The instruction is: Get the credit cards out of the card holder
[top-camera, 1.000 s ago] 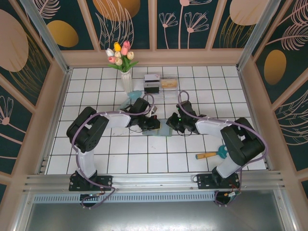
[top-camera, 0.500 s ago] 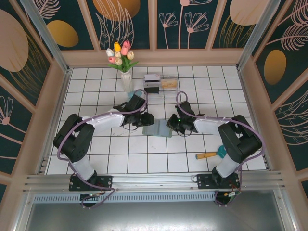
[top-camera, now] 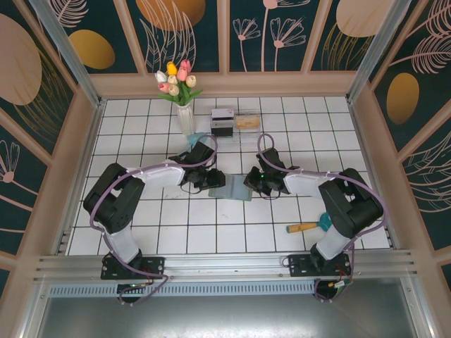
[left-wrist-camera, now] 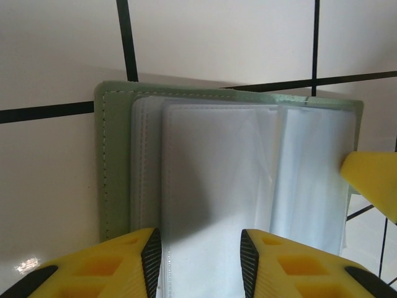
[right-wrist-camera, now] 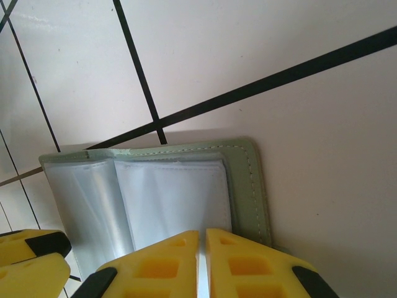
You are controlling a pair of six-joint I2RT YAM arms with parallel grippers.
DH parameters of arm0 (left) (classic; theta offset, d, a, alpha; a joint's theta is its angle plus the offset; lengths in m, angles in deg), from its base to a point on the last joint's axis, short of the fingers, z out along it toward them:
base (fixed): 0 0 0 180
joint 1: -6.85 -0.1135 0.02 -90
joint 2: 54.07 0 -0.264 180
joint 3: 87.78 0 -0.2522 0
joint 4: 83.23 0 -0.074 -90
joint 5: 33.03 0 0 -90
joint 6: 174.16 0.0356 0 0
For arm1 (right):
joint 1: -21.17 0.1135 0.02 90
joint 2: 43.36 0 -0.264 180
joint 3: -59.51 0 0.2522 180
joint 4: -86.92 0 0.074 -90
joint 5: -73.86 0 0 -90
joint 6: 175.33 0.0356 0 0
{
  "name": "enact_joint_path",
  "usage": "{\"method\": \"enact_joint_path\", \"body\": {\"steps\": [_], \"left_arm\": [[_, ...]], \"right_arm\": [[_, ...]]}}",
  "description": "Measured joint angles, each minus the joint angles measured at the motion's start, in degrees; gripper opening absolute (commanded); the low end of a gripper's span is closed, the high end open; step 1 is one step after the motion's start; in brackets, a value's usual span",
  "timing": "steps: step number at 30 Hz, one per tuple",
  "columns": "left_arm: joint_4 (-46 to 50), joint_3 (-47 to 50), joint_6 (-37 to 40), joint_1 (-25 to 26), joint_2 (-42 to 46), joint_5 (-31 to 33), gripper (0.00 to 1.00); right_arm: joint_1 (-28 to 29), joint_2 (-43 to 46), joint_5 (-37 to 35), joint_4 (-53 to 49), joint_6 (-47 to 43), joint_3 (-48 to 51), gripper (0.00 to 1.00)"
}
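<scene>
At mid-table, your card holder (top-camera: 231, 187) lies open between both arms. Since a second ago your left gripper (left-wrist-camera: 201, 261) has shifted left and parted, now half-open astride a clear sleeve (left-wrist-camera: 217, 174). Your right gripper (right-wrist-camera: 202, 261) stays pinched shut at the holder's clear sleeves.

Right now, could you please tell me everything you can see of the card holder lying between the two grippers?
The card holder lies open and flat on the white tiled table. Its outside is soft sage green with a stitched border; inside are stacked clear, whitish plastic sleeves. Whether cards sit inside is unclear. The open left gripper straddles one end of the sleeves; the right gripper looks pinched shut on the opposite end.
</scene>
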Motion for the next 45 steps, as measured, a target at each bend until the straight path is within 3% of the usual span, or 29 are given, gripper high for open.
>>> {"method": "enact_joint_path", "body": {"steps": [9,32,38,45], "left_arm": [[-0.28,0.00,0.02,-0.20,-0.68,-1.88,0.44],[-10.03,0.81,-0.94,-0.24,-0.68,-17.03,0.34],[-13.55,1.55,-2.10,-0.24,-0.68,-19.82,0.33],[-14.56,3.17,-2.64,-0.24,-0.68,-20.85,0.31]], "right_arm": [[0.04,-0.24,0.02,0.02,0.00,-0.07,0.14],[0.04,0.15,0.07,0.28,-0.13,-0.09,0.14],[-0.15,3.48,1.33,3.52,-0.07,1.46,0.23],[-0.61,4.31,7.93,11.15,1.16,4.15,0.28]]}}
